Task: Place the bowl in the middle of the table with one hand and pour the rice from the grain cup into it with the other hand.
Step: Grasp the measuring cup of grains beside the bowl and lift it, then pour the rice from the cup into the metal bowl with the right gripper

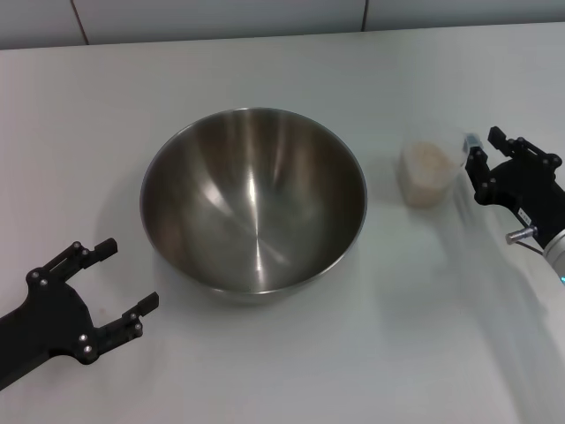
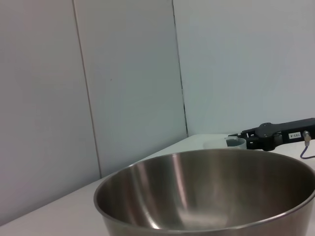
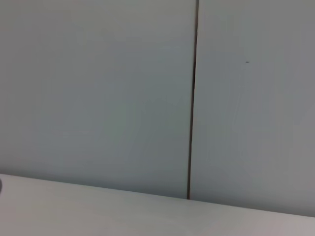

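Head view: the bowl [image 1: 253,201] sits upright on the table [image 1: 282,371], roughly at its middle, its shiny brushed inside bare of any grains. To the bowl's right, near it but apart, stands the grain cup [image 1: 431,173], upright, with the rice [image 1: 426,160] showing as a pale beige mass inside. My right gripper [image 1: 478,152] is just beyond the cup on the side away from the bowl; its fingers [image 1: 479,168] are around the small handle at the cup's side, yet I cannot tell whether they press the handle or merely stand around it (the plastic is clear and blurred at that edge). My left gripper [image 1: 132,283] hovers low over the table, on the near left side of the bowl, with its two fingers spread wide and nothing between them; it is close to the bowl's wall but does not touch it. Left wrist view: the bowl [image 2: 206,196] fills the lower part, with its rim level. Past the bowl's far edge the rim of the grain cup [image 2: 225,143] shows, and my right gripper [image 2: 243,139] meets it from the side, its black arm leading away. Right wrist view: only the table [image 3: 147,216] and a pale panelled wall [image 3: 98,98] behind it, with one dark vertical seam.
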Action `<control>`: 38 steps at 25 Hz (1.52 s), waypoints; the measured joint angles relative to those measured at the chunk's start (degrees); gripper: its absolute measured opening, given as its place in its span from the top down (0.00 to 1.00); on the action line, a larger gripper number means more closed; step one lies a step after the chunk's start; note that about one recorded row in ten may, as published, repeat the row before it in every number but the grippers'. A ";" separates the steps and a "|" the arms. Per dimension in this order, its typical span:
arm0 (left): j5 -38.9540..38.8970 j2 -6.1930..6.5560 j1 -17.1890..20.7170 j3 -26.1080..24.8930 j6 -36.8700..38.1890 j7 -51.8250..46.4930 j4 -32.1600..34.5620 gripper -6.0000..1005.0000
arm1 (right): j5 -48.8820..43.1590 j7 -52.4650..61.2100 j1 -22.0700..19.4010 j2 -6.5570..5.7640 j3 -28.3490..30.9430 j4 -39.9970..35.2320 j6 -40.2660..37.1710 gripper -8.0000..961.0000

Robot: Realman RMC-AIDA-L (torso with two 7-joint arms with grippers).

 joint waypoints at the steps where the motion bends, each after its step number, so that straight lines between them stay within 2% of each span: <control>1: 0.00 0.00 0.00 0.00 0.00 0.00 0.00 0.18 | 0.00 0.00 0.00 0.00 0.00 0.00 0.00 0.56; 5: 0.00 0.07 0.00 0.00 0.07 0.00 0.00 0.18 | 0.00 0.00 0.01 0.05 0.00 0.02 -0.06 0.75; 15: 0.00 0.10 0.00 0.06 0.12 0.00 0.06 0.18 | 0.02 0.00 -0.22 0.03 0.18 0.07 -2.35 0.93; 18: 0.00 0.09 0.00 0.17 0.18 0.00 0.09 0.18 | 0.50 -0.01 -0.49 0.00 0.18 0.11 -7.40 0.97; 21: 0.00 0.09 0.00 0.17 0.18 0.00 0.10 0.18 | 0.56 -0.06 -0.50 -0.05 0.19 0.11 -10.46 0.97; 23: 0.00 0.06 0.00 0.18 -0.06 0.01 0.10 0.18 | 0.61 -2.25 -0.10 -0.24 0.20 0.93 -15.73 0.97; 26: 0.00 0.02 0.00 0.18 -0.08 0.00 0.14 0.18 | 0.62 -4.73 0.33 -0.39 0.24 2.63 -17.76 0.97; 28: 0.00 -0.01 -0.02 0.18 -0.15 0.01 0.15 0.18 | 0.54 -8.70 2.49 -0.58 0.24 5.05 -19.17 0.97; 31: 0.00 -0.05 -0.06 0.18 -0.20 0.01 0.24 0.18 | 0.28 -9.81 4.56 -0.60 -0.05 5.35 -19.25 0.97; 33: 0.00 -0.11 -0.11 0.18 -0.22 0.00 0.31 0.18 | 0.02 -12.38 7.76 -0.46 -1.19 5.81 -18.78 0.97; 36: 0.00 -0.16 -0.15 0.13 -0.24 0.01 0.36 0.18 | -0.03 -15.88 8.65 -0.39 -2.34 7.08 -18.02 0.97; 38: 0.00 -0.18 -0.18 0.08 -0.26 0.01 0.44 0.18 | -0.05 -24.05 8.96 -0.38 -3.68 9.52 -15.74 0.97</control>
